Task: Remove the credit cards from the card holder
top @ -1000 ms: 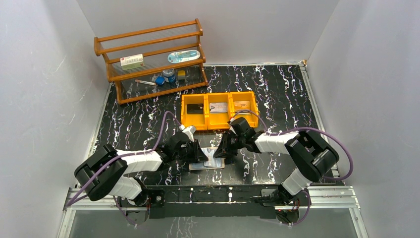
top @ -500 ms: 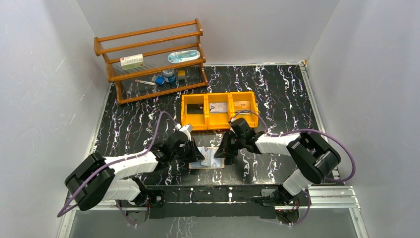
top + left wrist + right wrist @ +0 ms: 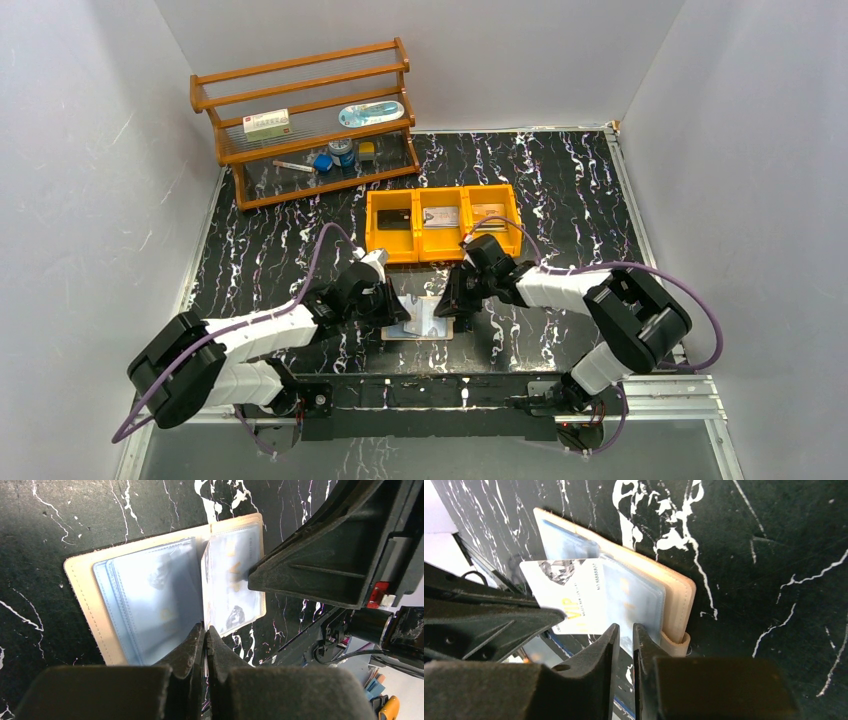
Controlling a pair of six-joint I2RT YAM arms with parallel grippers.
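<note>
the card holder point(image 3: 428, 318) is lying open on the marbled black table point(image 3: 560, 180), near edge, centre, sitting btwn the two grippers w/ its pale blue pockets facing up. the left gripper point(image 3: 205, 635) is reaching in from the left, fingers pressed fully together right at the crease. they're pinching the near corner of a white vip card point(image 3: 569, 595) (in the left wrist view the card's edge is running straight into the seam btwn the fingers). that card is sticking roughly halfway out of the right leaf's pocket, pointing left toward the crease. the right gripper point(image 3: 626, 630) is resting its tips on the near side of the right leaf. its fingers are standing a sliver apart w/ nothing showing btwn them, so it isn't clamping anything. just beyond the grippers, a yellow bin point(image 3: 443, 255) is holding cards in its compartments: a dark card point(image 3: 393, 216) on the left, a silvery card point(image 3: 441, 217) on top of the ones in the middle, a tan card point(image 3: 487, 211) on top of the ones on the right. a wooden rack point(image 3: 300, 65) is standing at the far left.
</note>
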